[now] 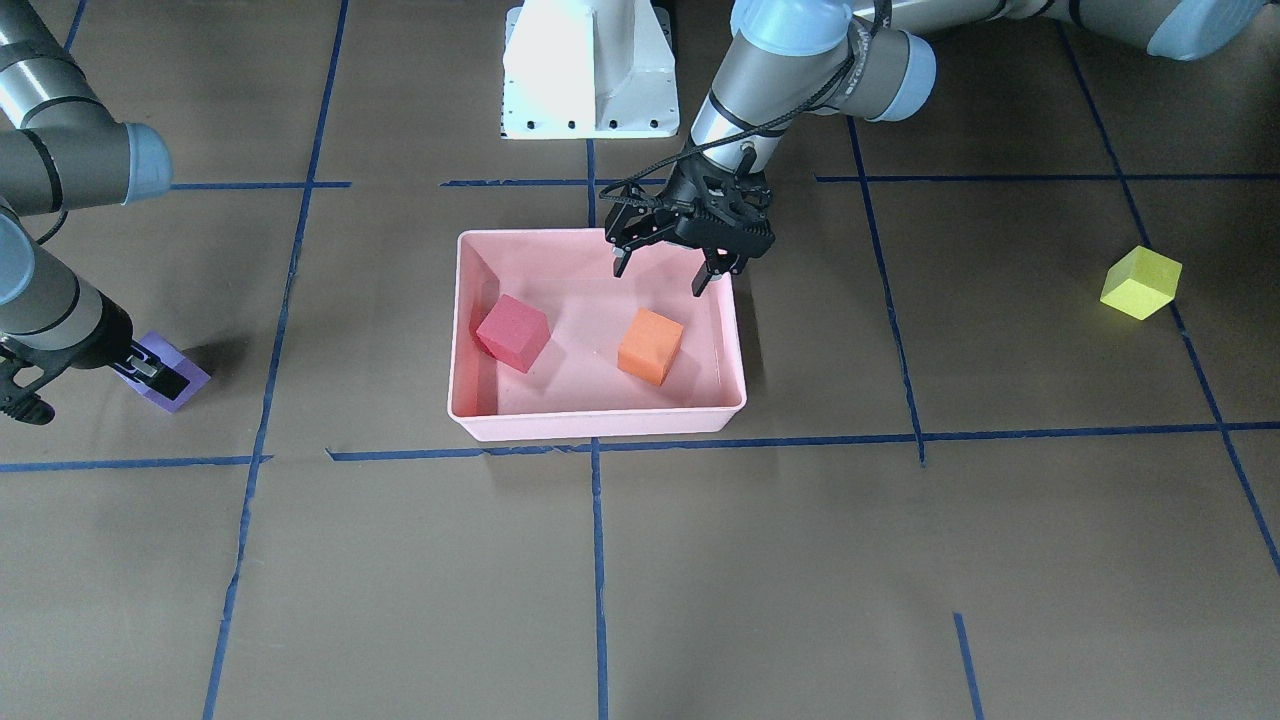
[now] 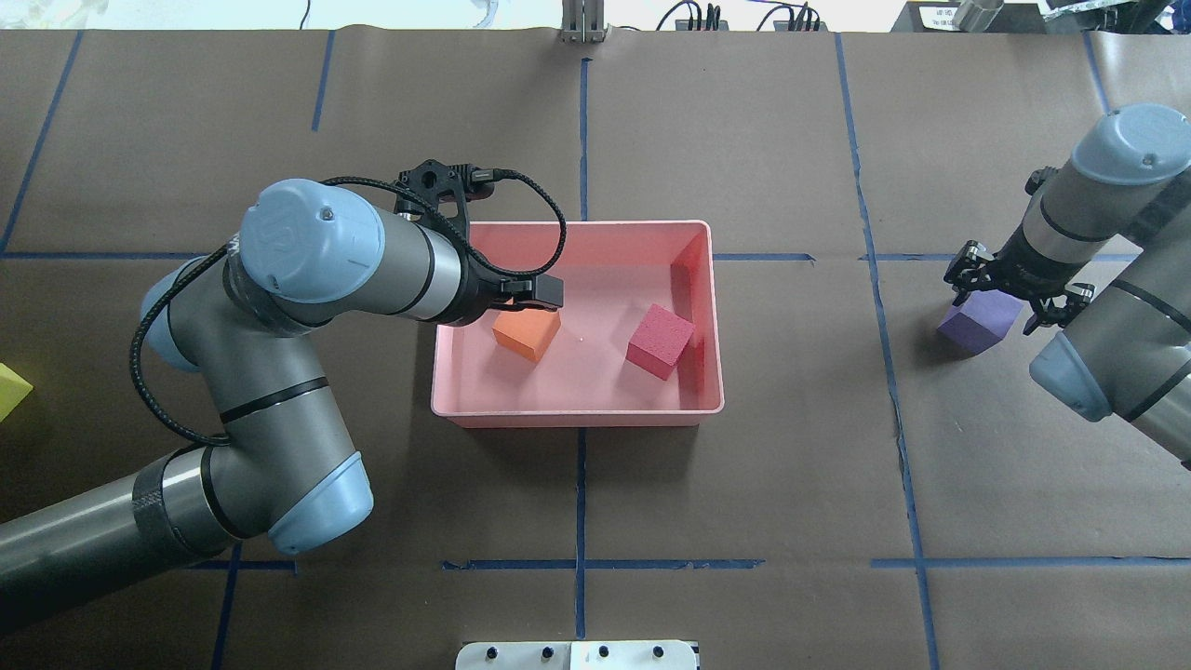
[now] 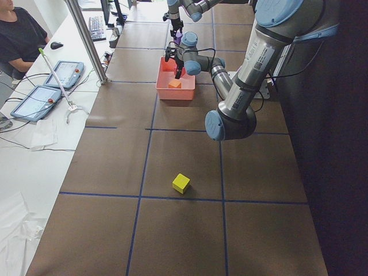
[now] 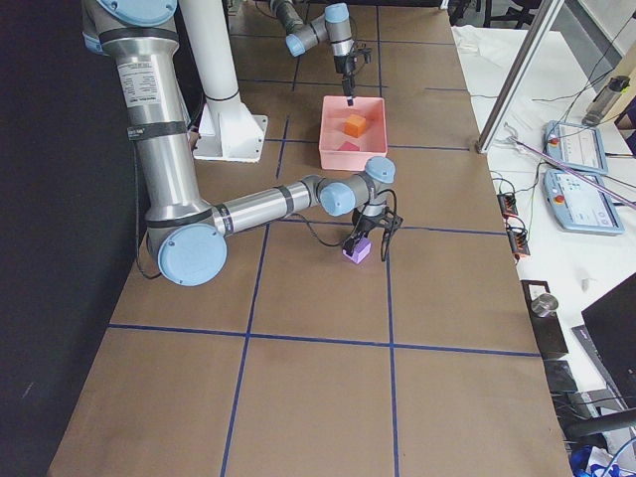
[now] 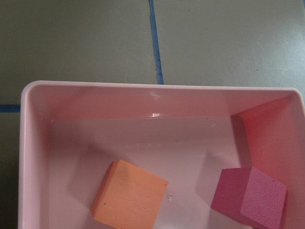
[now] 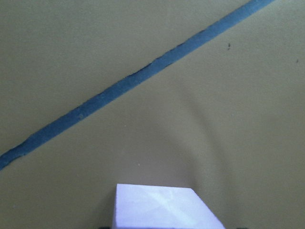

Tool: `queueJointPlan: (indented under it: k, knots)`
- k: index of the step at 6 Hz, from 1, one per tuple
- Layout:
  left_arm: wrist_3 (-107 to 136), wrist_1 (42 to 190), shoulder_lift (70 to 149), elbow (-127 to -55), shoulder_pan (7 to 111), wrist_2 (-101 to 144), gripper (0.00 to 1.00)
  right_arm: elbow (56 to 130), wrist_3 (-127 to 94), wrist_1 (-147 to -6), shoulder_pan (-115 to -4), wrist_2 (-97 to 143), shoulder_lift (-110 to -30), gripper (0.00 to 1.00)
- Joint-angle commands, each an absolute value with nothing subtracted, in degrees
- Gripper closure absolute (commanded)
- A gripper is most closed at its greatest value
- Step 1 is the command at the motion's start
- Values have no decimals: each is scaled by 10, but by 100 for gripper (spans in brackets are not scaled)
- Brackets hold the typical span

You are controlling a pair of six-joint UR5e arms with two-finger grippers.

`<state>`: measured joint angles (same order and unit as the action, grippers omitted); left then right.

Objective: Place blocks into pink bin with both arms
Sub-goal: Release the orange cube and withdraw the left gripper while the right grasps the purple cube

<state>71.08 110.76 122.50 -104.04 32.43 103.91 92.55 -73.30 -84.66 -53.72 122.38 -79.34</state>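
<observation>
The table (image 1: 900, 560), covered w/ brown paper and blue tape lines, is spanned by the left arm (image 2: 307, 261) and right arm (image 2: 1107, 186). The pink bin (image 1: 590, 425) is set near the centre. The left gripper (image 1: 660, 278) is held over the bin's left half, jaws released, nothing between them. The right gripper (image 1: 150, 368) is lowered onto the purple block (image 1: 175, 385), well apart from the bin on the robot's right; jaws seem set either side of it, but whether clenched cannot be told. The red-pink block (image 1: 512, 333) and orange block (image 1: 650, 346) are seen inside the bin, apart from each other. The yellow-green block (image 1: 1141, 282) is left on the table, far to the robot's left.
</observation>
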Motion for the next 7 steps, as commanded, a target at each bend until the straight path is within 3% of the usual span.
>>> queueJointPlan:
  k: [1, 2, 3, 4, 7]
  knots:
    - [710, 1107, 1187, -1125, 339, 1040, 0, 928, -771, -846, -525, 1217, -793, 32]
    - [709, 1107, 1145, -1182, 352, 1041, 0, 929, -780, -846, -519, 1215, -792, 55]
    - [705, 1107, 1102, -1215, 372, 1042, 0, 937, -788, -846, -520, 1217, -770, 92]
    - [702, 1107, 1052, -1244, 383, 1045, 0, 998, -788, -854, -526, 1223, -767, 98]
    - [503, 1114, 882, -1275, 444, 1069, 0, 1217, -854, -978, -475, 1228, -697, 97]
